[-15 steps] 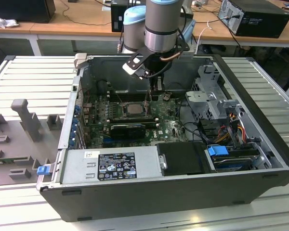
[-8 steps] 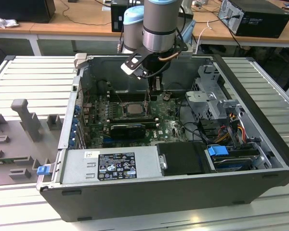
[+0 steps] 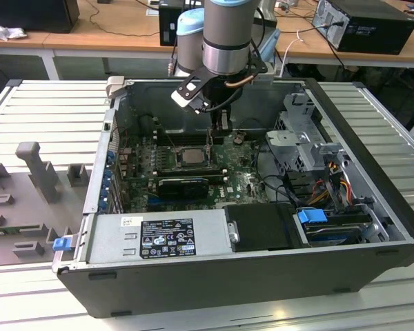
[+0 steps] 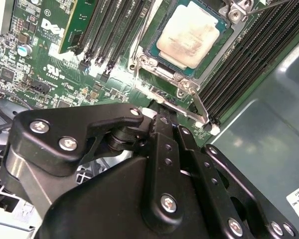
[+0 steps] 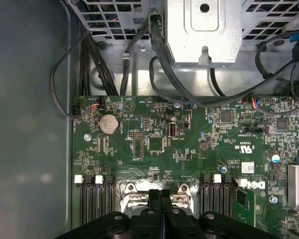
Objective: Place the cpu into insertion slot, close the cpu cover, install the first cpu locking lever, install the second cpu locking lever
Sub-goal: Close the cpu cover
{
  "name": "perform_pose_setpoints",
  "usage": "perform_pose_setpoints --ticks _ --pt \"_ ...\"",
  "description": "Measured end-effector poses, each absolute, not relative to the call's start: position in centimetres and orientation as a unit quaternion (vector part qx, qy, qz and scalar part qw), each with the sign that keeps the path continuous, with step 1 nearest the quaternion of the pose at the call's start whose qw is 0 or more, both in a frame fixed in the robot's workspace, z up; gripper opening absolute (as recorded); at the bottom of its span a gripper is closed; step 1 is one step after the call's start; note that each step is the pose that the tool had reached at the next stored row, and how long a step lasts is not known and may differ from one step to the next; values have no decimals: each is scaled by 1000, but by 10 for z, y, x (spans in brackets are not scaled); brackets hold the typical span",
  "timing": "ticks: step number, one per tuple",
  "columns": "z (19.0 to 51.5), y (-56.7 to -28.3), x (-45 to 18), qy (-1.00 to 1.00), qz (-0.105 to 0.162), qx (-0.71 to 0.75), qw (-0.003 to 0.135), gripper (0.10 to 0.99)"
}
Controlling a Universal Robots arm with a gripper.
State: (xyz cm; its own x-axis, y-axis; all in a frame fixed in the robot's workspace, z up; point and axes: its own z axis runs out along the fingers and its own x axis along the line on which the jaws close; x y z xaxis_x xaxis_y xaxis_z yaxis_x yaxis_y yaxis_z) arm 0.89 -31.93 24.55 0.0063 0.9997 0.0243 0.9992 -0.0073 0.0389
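The tool is reaching down into the open computer case, its two black fingers pressing flat together with nothing visible between them. The tips are sitting just beside the metal edge of the insertion slot; whether they are touching it cannot be told. The cpu is lying flat in that slot, silvery top up, with the cpu cover standing open beside it. The green circuit board is spreading around the slot, and the case is resting on a slatted table.
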Motion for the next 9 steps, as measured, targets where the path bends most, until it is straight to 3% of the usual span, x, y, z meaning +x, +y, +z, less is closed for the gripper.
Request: perform_pose_setpoints --ticks 9 --pt "245 -319 5 705 22 709 5 106"
